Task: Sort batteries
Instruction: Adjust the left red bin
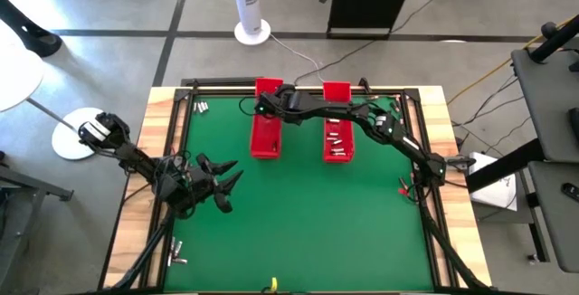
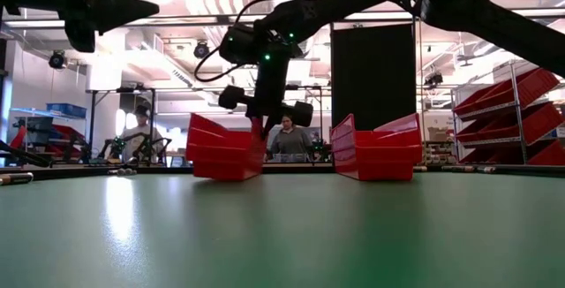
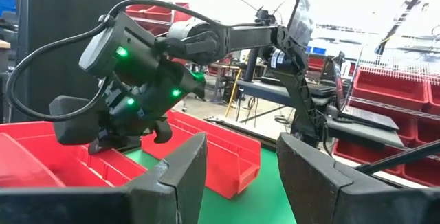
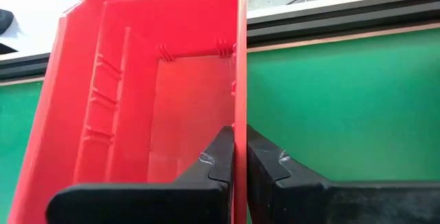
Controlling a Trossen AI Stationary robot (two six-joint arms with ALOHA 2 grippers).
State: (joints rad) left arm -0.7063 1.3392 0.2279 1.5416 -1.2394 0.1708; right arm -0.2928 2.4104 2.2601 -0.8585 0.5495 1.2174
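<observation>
The left gripper (image 1: 226, 179) hangs over the near-left green mat, jaws apart and empty, waiting. Farther back, the right gripper (image 4: 239, 161) reaches across from the right, wrist pitched down, fingers pinched on the side wall of the left red tray (image 1: 265, 128); any drag should stay level to avoid tipping. Batteries (image 1: 338, 143) lie in the right red tray (image 1: 327, 118), with loose ones (image 1: 201, 107) at the far-left edge.

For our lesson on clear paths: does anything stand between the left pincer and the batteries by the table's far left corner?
Nothing visible does. The left pincer hovers open over the mat, and only bare mat lies between it and those batteries. The right pincer is aside, shut on the left tray's wall.
</observation>
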